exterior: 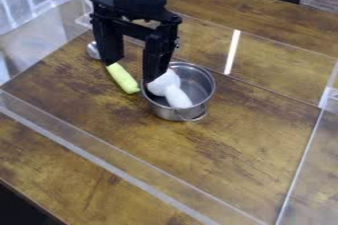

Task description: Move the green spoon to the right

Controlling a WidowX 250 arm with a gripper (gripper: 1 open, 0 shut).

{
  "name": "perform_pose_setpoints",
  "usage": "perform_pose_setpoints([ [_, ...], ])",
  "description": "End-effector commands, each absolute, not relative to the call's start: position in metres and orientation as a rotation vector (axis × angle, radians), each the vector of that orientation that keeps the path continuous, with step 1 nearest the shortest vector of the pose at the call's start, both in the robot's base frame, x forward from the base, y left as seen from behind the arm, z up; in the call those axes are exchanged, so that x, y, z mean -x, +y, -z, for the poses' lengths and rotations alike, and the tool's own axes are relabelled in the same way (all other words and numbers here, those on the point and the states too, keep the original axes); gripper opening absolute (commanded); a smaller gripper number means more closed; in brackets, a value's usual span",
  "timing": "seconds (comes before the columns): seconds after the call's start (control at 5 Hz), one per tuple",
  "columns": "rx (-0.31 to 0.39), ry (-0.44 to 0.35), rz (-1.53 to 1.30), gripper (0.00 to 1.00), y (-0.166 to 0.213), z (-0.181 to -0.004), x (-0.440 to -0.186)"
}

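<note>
Green spoon on table, left of steel bowl — fingers open above.

The green spoon has a matt plastic handle; the bowl is shiny steel on a grainy wooden table.

No readable text, label, brand, number or sign anywhere in the frame; nothing legible on the black gripper at upper centre; nothing printed on the green spoon left of centre, nor on the steel bowl at centre; only bare wood grain across the table, no markings to read.
</note>
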State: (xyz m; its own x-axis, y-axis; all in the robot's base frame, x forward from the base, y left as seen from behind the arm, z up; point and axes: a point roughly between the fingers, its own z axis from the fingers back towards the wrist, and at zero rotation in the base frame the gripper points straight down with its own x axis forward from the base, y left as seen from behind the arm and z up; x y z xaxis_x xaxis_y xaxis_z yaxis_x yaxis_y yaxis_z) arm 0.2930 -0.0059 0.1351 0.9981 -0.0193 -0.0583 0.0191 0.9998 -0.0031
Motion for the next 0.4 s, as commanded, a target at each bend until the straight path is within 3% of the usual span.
perform_pose_setpoints([
  [0.0,0.003,0.083,-0.051,1.0,-0.008,-0.119,-0.293],
  [0.2,0.018,0.054,-0.264,1.0,-0.001,-0.109,-0.299],
])
